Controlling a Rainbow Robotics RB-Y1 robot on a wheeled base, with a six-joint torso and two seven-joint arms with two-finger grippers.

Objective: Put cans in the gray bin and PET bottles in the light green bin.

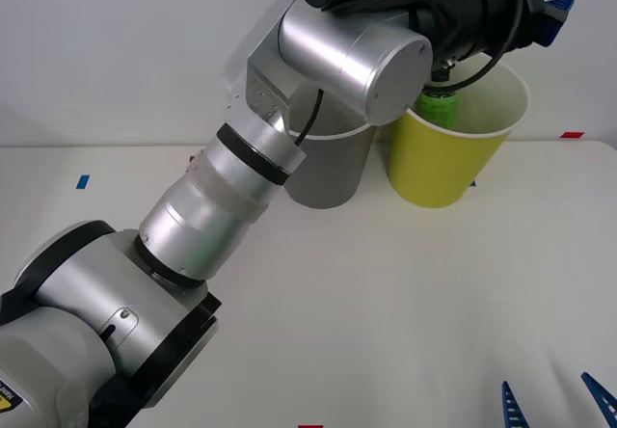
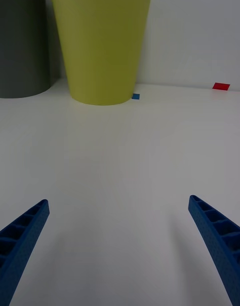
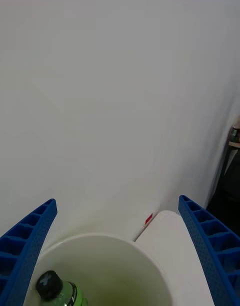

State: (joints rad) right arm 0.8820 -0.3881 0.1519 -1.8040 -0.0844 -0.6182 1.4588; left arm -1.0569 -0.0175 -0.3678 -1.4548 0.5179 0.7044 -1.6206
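My left arm reaches over the light green bin (image 1: 445, 166), and its gripper (image 3: 117, 201) hangs open above the bin's mouth. The PET bottle (image 1: 440, 107), green-labelled with a black cap, stands upright inside the light green bin's white rim (image 3: 102, 237), clear of both fingers; in the left wrist view the PET bottle (image 3: 56, 289) sits low against the pale inner wall. The gray bin (image 1: 333, 168) stands close beside it, to its left. My right gripper (image 1: 547, 387) waits open near the table's front edge, facing both bins (image 2: 100, 41). Cans are out of view.
Small blue tape marks (image 1: 83, 181) and a red one (image 1: 572, 135) lie on the white table. A white wall rises just behind the bins. Open table stretches between the right gripper (image 2: 118, 200) and the gray bin (image 2: 20, 41).
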